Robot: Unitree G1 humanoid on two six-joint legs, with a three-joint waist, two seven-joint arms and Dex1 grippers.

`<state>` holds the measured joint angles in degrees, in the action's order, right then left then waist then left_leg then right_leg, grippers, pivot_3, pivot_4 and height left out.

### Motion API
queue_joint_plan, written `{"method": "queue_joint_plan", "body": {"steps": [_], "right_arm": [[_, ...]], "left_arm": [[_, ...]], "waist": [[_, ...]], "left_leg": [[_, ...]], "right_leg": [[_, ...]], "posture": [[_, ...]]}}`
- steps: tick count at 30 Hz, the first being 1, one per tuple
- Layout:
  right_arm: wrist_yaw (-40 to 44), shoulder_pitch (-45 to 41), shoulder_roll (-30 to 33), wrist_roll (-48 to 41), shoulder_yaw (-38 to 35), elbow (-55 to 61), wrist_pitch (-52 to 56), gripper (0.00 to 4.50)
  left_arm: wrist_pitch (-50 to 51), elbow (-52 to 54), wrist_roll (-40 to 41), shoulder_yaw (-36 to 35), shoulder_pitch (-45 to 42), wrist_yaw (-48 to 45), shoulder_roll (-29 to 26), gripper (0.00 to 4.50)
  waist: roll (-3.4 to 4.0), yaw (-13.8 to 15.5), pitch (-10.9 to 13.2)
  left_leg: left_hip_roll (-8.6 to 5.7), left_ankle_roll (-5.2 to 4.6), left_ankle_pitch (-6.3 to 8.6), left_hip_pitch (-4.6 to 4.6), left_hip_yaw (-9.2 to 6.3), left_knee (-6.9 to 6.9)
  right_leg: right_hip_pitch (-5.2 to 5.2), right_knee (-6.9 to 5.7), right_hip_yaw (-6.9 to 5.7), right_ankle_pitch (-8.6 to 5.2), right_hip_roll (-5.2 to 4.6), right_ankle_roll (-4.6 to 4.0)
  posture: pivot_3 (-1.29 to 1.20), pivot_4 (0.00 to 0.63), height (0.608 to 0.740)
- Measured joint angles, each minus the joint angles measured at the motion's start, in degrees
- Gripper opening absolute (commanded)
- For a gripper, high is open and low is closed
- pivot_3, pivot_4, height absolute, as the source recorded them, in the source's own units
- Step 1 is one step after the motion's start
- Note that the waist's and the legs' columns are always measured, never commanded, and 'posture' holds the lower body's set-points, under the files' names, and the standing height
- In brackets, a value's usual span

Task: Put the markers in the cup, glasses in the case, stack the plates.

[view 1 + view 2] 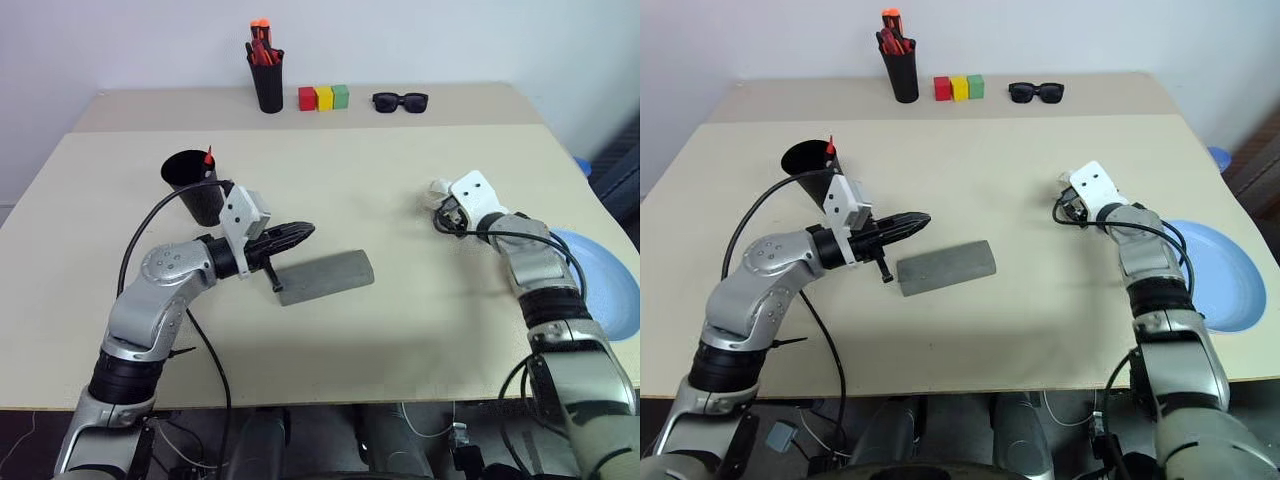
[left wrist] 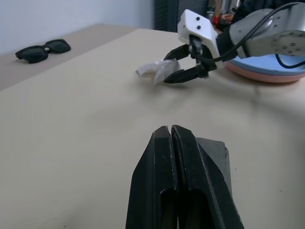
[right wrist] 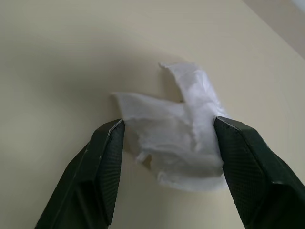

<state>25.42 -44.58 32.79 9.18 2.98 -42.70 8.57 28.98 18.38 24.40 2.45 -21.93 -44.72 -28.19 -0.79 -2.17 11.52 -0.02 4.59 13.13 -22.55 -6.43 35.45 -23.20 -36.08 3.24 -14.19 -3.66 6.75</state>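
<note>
Beige surface (image 1: 400, 330) against a pale wall carries the scene. At the far edge stand a black holder of orange-red markers (image 1: 266, 70), three coloured blocks (image 1: 323, 97) and black sunglasses (image 1: 400, 101). The black cup (image 1: 196, 185) holds a red marker (image 1: 208, 158) upright. The left claw (image 1: 303, 232) is pressed together, just above the grey case (image 1: 325, 276). The right claw (image 3: 167, 143) stands apart around a crumpled white tissue (image 3: 178, 140). The light blue plate (image 1: 1220, 270) lies on the pink plate (image 2: 267, 76) at the right edge.
</note>
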Motion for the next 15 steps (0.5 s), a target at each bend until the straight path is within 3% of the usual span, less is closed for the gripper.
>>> {"method": "queue_joint_plan", "body": {"steps": [4, 7, 10, 15], "right_arm": [[-1.78, -1.11, 0.09, 1.45, 0.37, -3.51, -3.04, 0.1], [-2.15, 0.33, 1.49, 3.12, 1.3, -1.85, -3.89, 0.04], [-1.44, 5.78, 4.27, 2.91, 0.17, 7.75, -1.03, 0.04], [4.77, 24.33, 12.15, -3.86, -14.04, 39.94, 15.53, 0.04]], "left_arm": [[0.7, 1.28, 0.06, -0.22, 1.26, 1.28, 0.02, 0.0], [0.72, 1.75, 0.09, -0.32, 1.65, 1.46, 0.2, 0.0], [0.57, 1.46, 0.07, -0.27, 1.83, 1.4, 0.34, 0.0], [-1.01, -0.95, 0.02, 0.06, 2.33, -0.13, 0.24, 0.0]], "waist": [[0.0, -0.34, 0.0], [0.02, -0.35, -0.01], [0.03, -0.24, -0.01], [0.11, 0.74, -0.02]], "left_leg": [[0.01, 0.03, -0.02, 0.08, -0.01, -0.02], [0.0, 0.04, -0.03, 0.09, 0.0, -0.01], [0.0, 0.04, -0.03, 0.06, -0.01, -0.03], [0.0, 0.03, -0.02, 0.09, -0.06, -0.13]], "right_leg": [[0.01, -0.04, 0.01, 0.0, 0.04, -0.01], [0.02, -0.04, 0.02, 0.0, 0.04, -0.01], [0.01, -0.03, 0.02, -0.01, 0.03, 0.01], [0.02, -0.03, -0.01, -0.05, 0.03, 0.04]], "posture": [[0.0, 0.15, 0.74], [0.0, 0.15, 0.74], [0.0, 0.15, 0.74], [0.0, 0.15, 0.74]]}}
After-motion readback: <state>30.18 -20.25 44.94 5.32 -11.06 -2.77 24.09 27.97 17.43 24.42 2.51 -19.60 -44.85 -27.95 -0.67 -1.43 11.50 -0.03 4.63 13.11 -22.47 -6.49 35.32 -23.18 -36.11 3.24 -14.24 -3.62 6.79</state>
